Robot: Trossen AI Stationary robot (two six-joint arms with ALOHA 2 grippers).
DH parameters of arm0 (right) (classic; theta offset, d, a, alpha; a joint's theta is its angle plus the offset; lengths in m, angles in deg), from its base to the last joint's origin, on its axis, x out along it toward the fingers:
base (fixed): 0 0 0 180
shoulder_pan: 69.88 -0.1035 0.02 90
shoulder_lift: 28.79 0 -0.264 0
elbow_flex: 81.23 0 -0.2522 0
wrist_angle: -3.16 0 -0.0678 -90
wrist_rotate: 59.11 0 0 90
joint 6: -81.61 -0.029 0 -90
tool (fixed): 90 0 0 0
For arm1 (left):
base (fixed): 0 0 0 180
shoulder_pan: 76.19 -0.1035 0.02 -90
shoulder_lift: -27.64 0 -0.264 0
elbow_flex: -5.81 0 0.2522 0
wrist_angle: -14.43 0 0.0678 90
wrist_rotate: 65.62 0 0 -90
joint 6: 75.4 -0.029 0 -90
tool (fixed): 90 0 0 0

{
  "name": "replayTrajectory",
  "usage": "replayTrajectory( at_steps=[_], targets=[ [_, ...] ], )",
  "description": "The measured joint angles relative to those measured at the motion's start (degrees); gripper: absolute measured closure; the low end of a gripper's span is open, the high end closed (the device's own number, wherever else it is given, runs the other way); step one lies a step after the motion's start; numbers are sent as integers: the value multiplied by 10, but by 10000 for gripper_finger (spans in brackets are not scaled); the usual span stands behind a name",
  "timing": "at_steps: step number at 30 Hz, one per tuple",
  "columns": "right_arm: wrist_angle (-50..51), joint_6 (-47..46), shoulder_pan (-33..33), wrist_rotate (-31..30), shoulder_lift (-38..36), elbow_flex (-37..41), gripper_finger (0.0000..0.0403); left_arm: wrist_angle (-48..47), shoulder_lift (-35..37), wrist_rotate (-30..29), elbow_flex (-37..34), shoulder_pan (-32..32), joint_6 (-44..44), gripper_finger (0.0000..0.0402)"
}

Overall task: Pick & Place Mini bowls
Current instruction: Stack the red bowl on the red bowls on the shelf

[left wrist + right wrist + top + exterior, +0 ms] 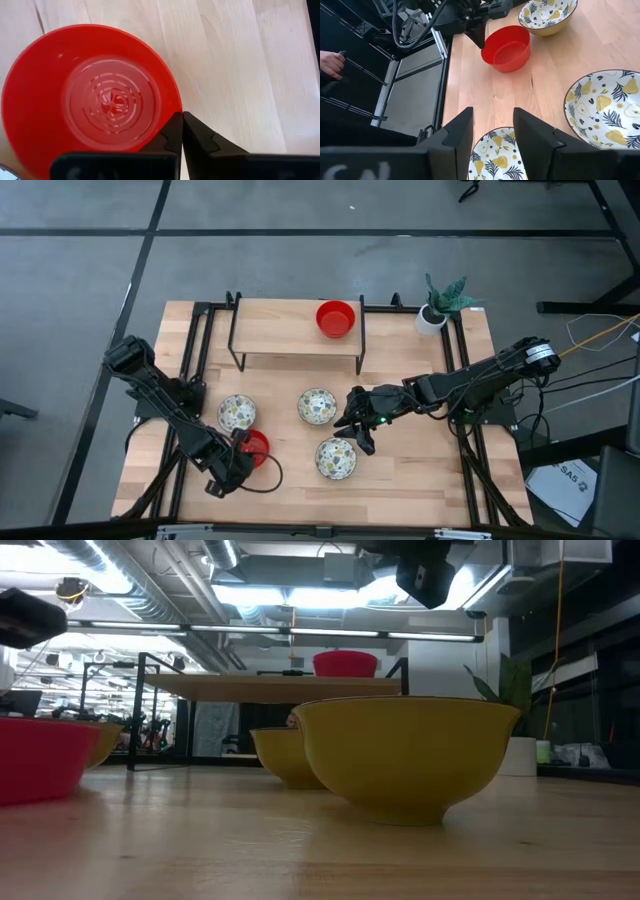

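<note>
Wooden table (400, 475), left claw (181, 131) hiding red bowl (90, 95) rim

I see a light wooden table (400, 485) edged by a black metal frame (465, 380). A raised wooden shelf (290, 330) on black legs stands along its far side. A small potted plant (440, 305) in a white pot sits at the far right corner. A person's hand (330, 62) shows beyond the table edge.

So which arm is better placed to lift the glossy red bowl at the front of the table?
The left. Its hand is shut just above the glossy red bowl's rim; the right hand hovers open among the patterned bowls.
</note>
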Motion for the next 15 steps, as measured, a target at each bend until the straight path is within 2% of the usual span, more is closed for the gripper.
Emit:
replayTrajectory(
  at_steps=[7, 15],
  targets=[
    [0, 0, 0, 0, 0, 0, 263, 1, 0, 13, 0, 0, 4, 389],
    [0, -2, 0, 1, 0, 0, 263, 3, 0, 21, 0, -7, 27, 340]
  ],
)
